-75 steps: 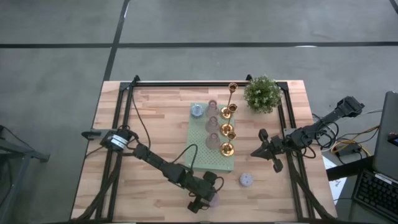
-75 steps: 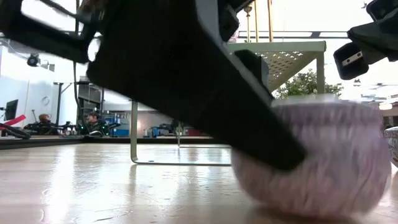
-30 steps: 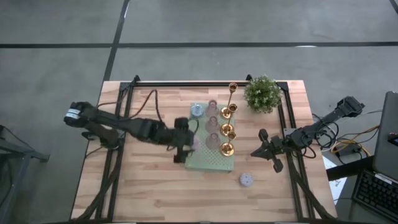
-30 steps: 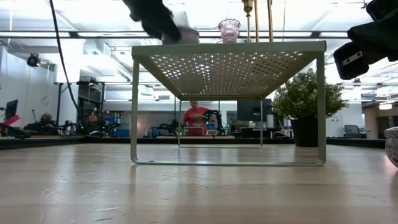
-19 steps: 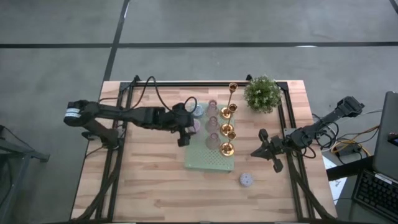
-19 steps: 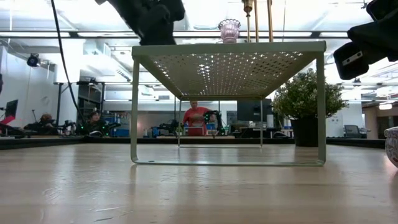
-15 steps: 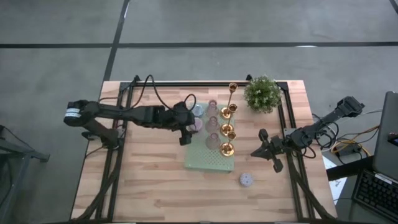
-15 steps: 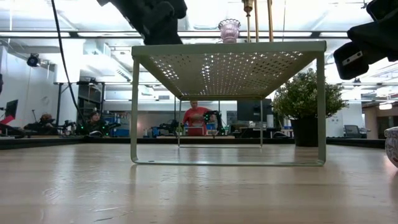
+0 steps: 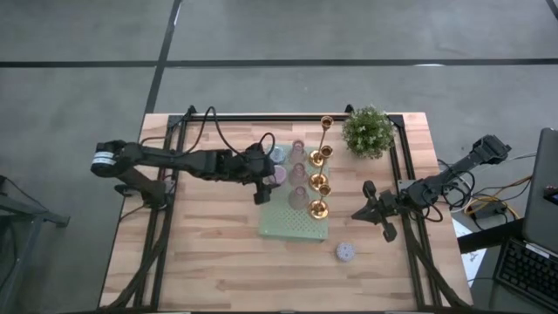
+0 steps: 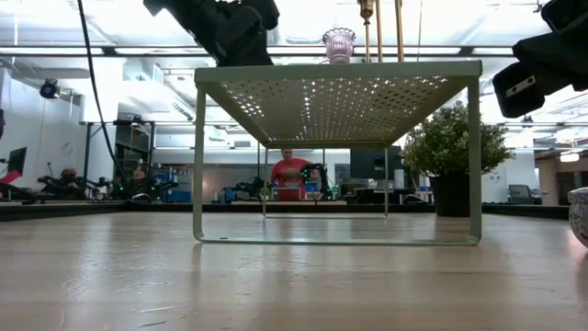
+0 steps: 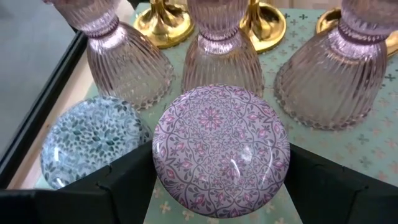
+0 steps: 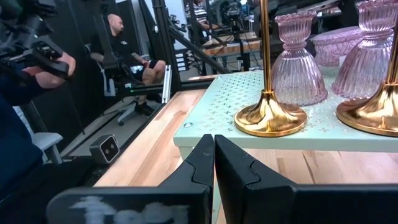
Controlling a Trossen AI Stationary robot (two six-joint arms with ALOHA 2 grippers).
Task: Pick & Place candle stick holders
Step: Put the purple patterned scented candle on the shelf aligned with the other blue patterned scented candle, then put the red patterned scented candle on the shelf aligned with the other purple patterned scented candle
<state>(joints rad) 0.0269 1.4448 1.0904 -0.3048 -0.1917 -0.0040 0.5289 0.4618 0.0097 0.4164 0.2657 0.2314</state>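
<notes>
Pink holder point(image 11: 221, 152), patterned top upward, clamped in the left gripper point(image 9: 264, 181) over the mat's point(image 9: 296, 224) left edge, beside a blue one point(image 11: 93, 148); right gripper point(image 12: 214, 163) closed, empty.

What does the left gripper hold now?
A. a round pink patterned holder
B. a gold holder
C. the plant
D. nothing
A: in the left wrist view the pink patterned holder sits between the left gripper's dark fingers, over the green stand.

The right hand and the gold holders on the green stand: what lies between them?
Only bare wood of the table, seen in the high view. The right hand, closed and empty, waits beside the stand, apart from the gold holders.
</notes>
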